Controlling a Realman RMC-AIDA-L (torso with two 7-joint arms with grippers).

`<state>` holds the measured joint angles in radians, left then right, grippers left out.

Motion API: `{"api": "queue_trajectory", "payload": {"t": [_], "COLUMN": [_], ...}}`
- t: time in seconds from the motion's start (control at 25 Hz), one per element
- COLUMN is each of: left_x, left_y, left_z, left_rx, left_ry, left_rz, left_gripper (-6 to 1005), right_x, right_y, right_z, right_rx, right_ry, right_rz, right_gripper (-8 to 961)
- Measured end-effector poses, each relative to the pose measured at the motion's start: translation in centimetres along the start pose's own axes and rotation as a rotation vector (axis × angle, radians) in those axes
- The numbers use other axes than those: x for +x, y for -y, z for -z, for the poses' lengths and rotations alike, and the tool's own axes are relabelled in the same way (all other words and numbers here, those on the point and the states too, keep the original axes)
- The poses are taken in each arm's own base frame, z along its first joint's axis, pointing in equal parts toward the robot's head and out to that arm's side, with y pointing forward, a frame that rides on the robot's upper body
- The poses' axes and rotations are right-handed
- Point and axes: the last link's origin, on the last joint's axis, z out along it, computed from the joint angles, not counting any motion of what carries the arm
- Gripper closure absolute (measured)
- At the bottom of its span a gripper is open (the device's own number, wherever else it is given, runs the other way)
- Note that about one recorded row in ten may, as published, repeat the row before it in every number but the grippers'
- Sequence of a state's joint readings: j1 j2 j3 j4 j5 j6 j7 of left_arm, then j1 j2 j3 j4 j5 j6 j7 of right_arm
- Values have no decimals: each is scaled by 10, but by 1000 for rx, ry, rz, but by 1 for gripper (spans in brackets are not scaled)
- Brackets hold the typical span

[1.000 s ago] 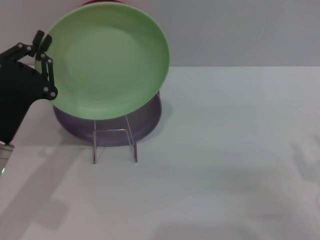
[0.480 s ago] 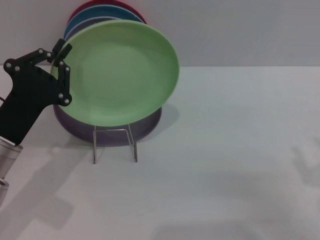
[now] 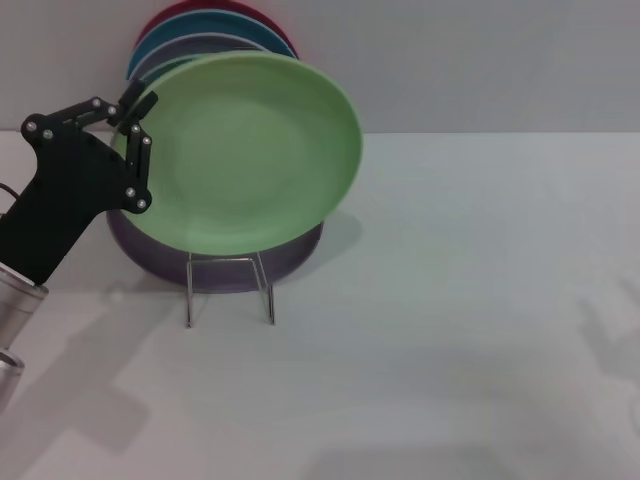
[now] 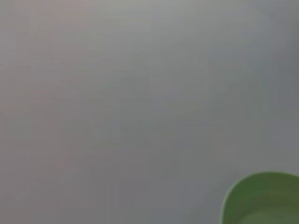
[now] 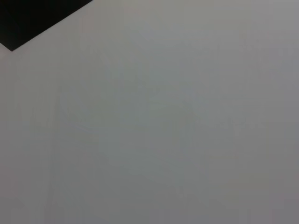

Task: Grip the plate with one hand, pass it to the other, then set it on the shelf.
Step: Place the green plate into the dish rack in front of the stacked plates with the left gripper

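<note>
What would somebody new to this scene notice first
The pale green plate stands out most, held tilted by its left rim in the left claw, above the wire rack on the white table. Behind it, a purple plate leans on the rack, with blue and red rims peeking above. The right claw is out of sight.

Smooth matt plastic on the pale green plate (image 3: pixel 250 150), faint sheen only. Thin bare shiny metal wire for the rack (image 3: pixel 229 289) below the left tool (image 3: pixel 135 125). Tool itself matt black, silver rivets. Matt, smooth worktop (image 3: pixel 450 300).
</note>
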<state>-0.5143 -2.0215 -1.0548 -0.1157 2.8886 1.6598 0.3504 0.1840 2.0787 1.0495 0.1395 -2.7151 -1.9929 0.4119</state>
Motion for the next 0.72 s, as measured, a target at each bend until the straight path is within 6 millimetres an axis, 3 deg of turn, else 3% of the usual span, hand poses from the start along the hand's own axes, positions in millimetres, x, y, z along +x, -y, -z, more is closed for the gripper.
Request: {"api": "queue_trajectory", "payload": {"t": [0.72], "left_x": [-11], "left_y": [-14], "left_z": [-1], "left_rx": [-54], "left_ry": [88], "left_rz": [-8], "left_gripper": [965], "right_x": [-2], "right_y": [-6], "right_z": [1], "right_rx": [-37], "right_ry": [12], "right_rz": [-16], "right_gripper": [301]}}
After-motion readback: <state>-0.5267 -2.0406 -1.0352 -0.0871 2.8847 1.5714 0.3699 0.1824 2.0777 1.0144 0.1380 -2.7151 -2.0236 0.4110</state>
